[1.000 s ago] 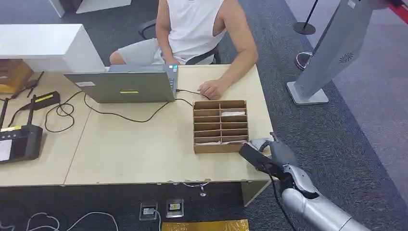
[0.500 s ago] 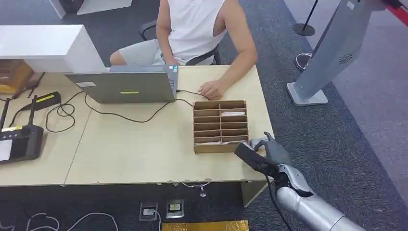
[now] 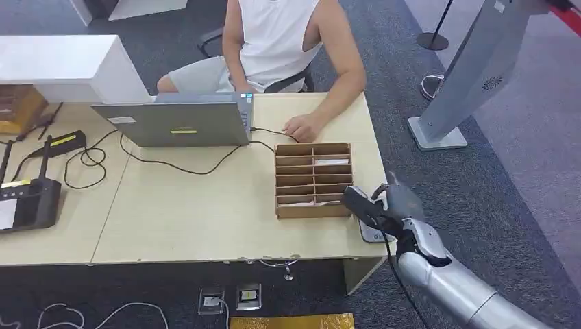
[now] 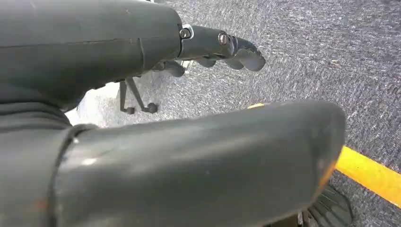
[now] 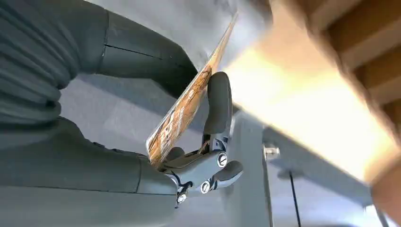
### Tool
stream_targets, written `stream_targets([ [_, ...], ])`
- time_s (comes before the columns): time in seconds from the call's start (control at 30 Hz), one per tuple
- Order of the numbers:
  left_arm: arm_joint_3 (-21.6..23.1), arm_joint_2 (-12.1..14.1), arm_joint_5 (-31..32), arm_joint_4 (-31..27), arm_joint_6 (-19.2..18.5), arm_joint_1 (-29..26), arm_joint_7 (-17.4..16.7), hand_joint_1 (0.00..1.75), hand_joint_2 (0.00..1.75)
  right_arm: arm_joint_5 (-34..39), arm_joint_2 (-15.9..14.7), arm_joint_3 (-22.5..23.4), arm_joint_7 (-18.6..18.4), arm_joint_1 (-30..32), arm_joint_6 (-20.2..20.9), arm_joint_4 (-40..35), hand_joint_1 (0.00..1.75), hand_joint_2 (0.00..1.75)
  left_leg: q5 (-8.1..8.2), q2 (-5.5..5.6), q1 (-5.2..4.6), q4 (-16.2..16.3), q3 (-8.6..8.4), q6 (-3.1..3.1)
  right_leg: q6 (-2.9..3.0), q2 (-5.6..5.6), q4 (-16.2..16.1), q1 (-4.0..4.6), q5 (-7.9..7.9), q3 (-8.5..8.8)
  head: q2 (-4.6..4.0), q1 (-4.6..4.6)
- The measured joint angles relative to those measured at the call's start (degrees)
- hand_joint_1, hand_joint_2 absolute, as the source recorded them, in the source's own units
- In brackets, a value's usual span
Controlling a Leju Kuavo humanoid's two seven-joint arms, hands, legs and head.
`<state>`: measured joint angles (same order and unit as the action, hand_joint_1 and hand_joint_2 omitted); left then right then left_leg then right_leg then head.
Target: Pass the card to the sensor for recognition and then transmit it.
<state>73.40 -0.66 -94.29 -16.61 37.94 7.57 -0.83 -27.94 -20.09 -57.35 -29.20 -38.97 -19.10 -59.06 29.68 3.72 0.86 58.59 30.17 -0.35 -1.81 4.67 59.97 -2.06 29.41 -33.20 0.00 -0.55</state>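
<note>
My right hand (image 3: 389, 207) hovers over the table's front right corner, just right of the cardboard sorting box (image 3: 314, 179). In the right wrist view this hand (image 5: 94, 156) pinches an orange-brown printed card (image 5: 189, 106) edge-on between thumb and a finger. Right below the hand, a small grey sensor pad (image 3: 375, 234) lies flat on the table (image 3: 192, 205). My left hand (image 4: 227, 47) hangs over grey carpet, holding nothing, fingers apart from the thumb.
A person sits behind the table with a hand (image 3: 301, 127) resting near the box. A grey laptop (image 3: 175, 123) with cables stands at the back, a black device (image 3: 27, 202) at the left edge. A grey kiosk (image 3: 466, 82) stands on the carpet to the right.
My right hand with the card has shifted right and farther from the table's front edge, uncovering the grey sensor pad beneath it. The person and box have not moved.
</note>
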Motion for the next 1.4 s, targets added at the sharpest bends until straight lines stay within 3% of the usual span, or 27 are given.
stream_targets([
  [0.17,0.02,0.0,0.02,0.0,0.0,0.0,0.77,0.0,0.0,-2.36,-1.42,0.55,-3.28,-8.6,3.89,-2.65,1.75,1.75,-0.02,-0.01,0.0,0.01,-0.01,0.0,0.01,0.02,0.0,0.0,-0.05,-0.03,0.0,0.0],
  [0.37,0.02,-0.04,0.0,0.0,0.0,0.05,1.25,0.0,0.0,-3.69,-1.66,0.35,-3.38,-15.99,7.5,-4.09,1.75,1.75,-0.02,-0.01,0.0,0.01,0.04,0.0,0.01,0.02,0.02,0.0,-0.05,-0.03,0.0,0.0],
  [0.6,0.11,-0.04,0.0,0.0,-0.02,0.47,0.96,0.0,0.0,-7.67,1.71,-2.8,-2.8,-23.84,11.63,-3.98,1.75,1.75,-0.02,-0.01,0.04,0.0,0.07,0.0,0.01,0.02,0.04,0.03,-0.05,-0.04,0.02,0.0],
  [0.9,0.57,-0.07,0.02,0.0,-0.04,0.9,-0.46,0.0,0.0,-7.14,9.07,-6.4,-0.83,-28.45,12.26,1.03,1.75,1.75,-0.03,0.03,0.1,0.0,0.09,-0.02,0.02,0.01,0.04,0.08,-0.05,-0.05,0.0,0.02],
  [1.13,1.2,-0.09,0.0,0.0,-0.13,0.87,-0.96,0.0,0.0,-7.03,11.91,-8.72,-0.78,-29.78,12.13,6.1,1.75,1.75,-0.03,0.02,0.09,0.0,0.1,-0.02,0.01,0.0,-0.01,0.07,-0.05,-0.05,0.0,0.02],
  [1.37,1.49,-0.37,0.02,0.02,-0.11,0.84,-0.94,0.0,0.0,-6.86,12.7,-10.12,-0.85,-29.94,12.11,9.59,1.75,1.75,-0.03,0.04,0.1,0.0,0.11,-0.02,0.01,-0.03,-0.01,0.07,-0.05,-0.05,0.0,0.04],
  [1.4,1.49,-0.39,0.02,0.0,-0.13,0.84,-0.96,0.0,0.0,-6.86,12.72,-10.31,-1.0,-29.97,12.22,10.05,1.62,1.75,-0.03,0.04,0.09,0.0,0.1,-0.02,0.01,-0.01,-0.01,0.07,-0.05,-0.05,0.0,0.0],
])
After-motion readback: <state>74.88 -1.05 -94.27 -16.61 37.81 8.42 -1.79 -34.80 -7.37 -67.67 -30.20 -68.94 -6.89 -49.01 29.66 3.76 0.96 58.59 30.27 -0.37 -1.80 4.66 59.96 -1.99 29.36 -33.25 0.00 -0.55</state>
